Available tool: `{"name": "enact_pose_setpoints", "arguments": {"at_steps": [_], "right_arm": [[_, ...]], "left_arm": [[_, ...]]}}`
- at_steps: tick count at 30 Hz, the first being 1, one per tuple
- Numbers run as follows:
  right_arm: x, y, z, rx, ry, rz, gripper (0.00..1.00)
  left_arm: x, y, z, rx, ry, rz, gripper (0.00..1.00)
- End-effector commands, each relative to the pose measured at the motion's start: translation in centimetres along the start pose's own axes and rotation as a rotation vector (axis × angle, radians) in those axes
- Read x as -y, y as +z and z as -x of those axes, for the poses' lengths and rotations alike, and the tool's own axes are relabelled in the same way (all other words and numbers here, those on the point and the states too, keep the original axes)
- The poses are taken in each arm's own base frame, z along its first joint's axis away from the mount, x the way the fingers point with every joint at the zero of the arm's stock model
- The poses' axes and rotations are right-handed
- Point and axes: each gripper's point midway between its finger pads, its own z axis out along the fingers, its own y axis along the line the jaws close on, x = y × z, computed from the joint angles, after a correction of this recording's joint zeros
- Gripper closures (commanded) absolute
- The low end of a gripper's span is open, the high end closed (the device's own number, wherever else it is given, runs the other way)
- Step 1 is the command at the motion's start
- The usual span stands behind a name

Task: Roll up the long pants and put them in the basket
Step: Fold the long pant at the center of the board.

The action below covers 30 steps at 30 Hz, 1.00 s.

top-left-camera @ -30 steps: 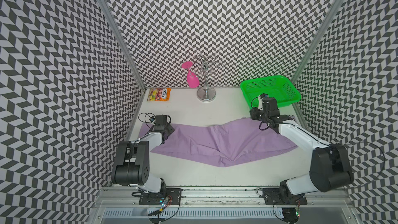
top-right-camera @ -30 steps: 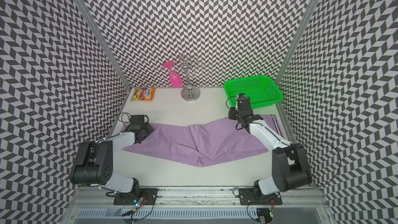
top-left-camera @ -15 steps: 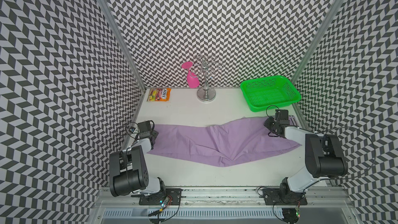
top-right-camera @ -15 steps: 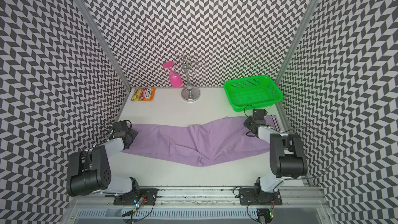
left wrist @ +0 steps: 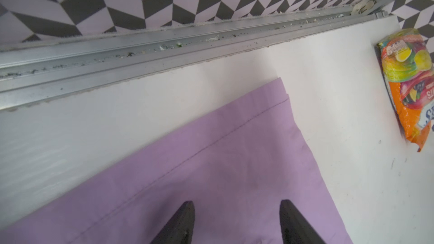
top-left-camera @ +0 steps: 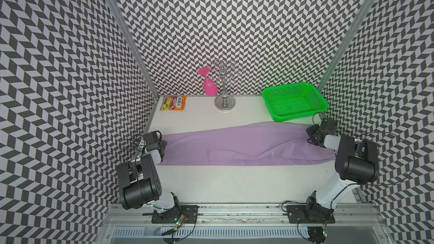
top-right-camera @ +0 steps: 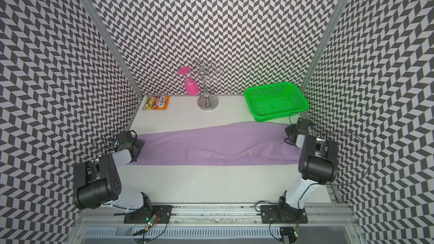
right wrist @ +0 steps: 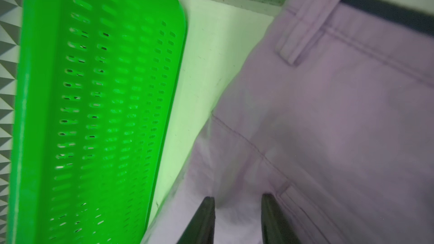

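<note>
Since a roll has to travel along the length of the garment, read this entry for axis first.

Item: the long pants (top-left-camera: 246, 144), large lilac cloth trousers. They lie flat and unrolled on the white table (top-left-camera: 234, 184), as both top views show. Their long axis runs crosswise from your left arm to your right arm, with the far edge slanting back toward the right.

Ends: the stitched hem (left wrist: 234, 127) is on the left. The dark-and-white striped waistband (right wrist: 387, 10) with its belt loop is on the right.

Left gripper (left wrist: 237, 204): it sits over the hem end. Its fingers are spread with flat cloth showing between them, so it is released and holds nothing.

Right gripper (right wrist: 237, 198): it sits over the waist end. The tips stand a narrower gap apart, and the view is blurred. You cannot tell whether a fold is nipped.

Judgement: each arm is nearest its own end. A roll begun at the hem falls to your left arm and moves rightward.

Surroundings: the perforated green plastic basket (top-left-camera: 298, 117) is just beside the waist end, which is a likely snag. The orange sweets packet (top-left-camera: 173, 102), the chrome glass stand (top-left-camera: 224, 99) and the pink plastic goblet (top-left-camera: 209, 85) are well apart at the back.
</note>
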Motion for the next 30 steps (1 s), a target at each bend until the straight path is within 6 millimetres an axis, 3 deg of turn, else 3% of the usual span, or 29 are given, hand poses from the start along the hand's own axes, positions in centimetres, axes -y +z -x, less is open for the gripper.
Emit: {"name": "enact_pose_setpoints", "arguments": {"at_steps": [1, 5, 7, 11, 15, 20, 24, 30], "right_arm": [[-4.2, -0.2, -2.3, -0.075, -0.071, 0.128, 0.62], [-7.7, -3.4, -3.9, -0.041, -0.133, 0.201, 0.61], [-9.5, -5.6, -4.3, -0.016, -0.143, 0.278, 0.6], [-12.7, -9.5, -6.4, -0.003, -0.198, 0.39, 0.57], [-14.0, -12.1, -9.9, -0.034, -0.256, 0.479, 0.55], [-13.8, -13.4, -15.3, -0.148, -0.378, 0.498, 0.51], [-12.3, -13.1, -16.2, -0.128, -0.49, 0.461, 0.46], [-12.3, -14.1, -15.3, -0.082, -0.557, 0.446, 0.46]], "left_arm": [[3.6, -0.4, 1.2, 0.025, 0.137, -0.033, 0.32], [6.2, -0.9, 4.1, 0.067, 0.296, 0.092, 0.26], [6.9, -0.9, 6.2, 0.071, 0.343, 0.109, 0.16], [6.2, -0.7, 8.8, -0.02, 0.4, 0.156, 0.12], [5.1, 0.3, 6.9, -0.128, 0.39, 0.041, 0.01], [2.3, 2.2, 5.0, -0.261, 0.454, 0.037, 0.0], [1.6, 2.4, 5.0, -0.275, 0.462, 0.059, 0.0], [-0.6, 4.4, 3.5, -0.337, 0.463, 0.139, 0.0]]}}
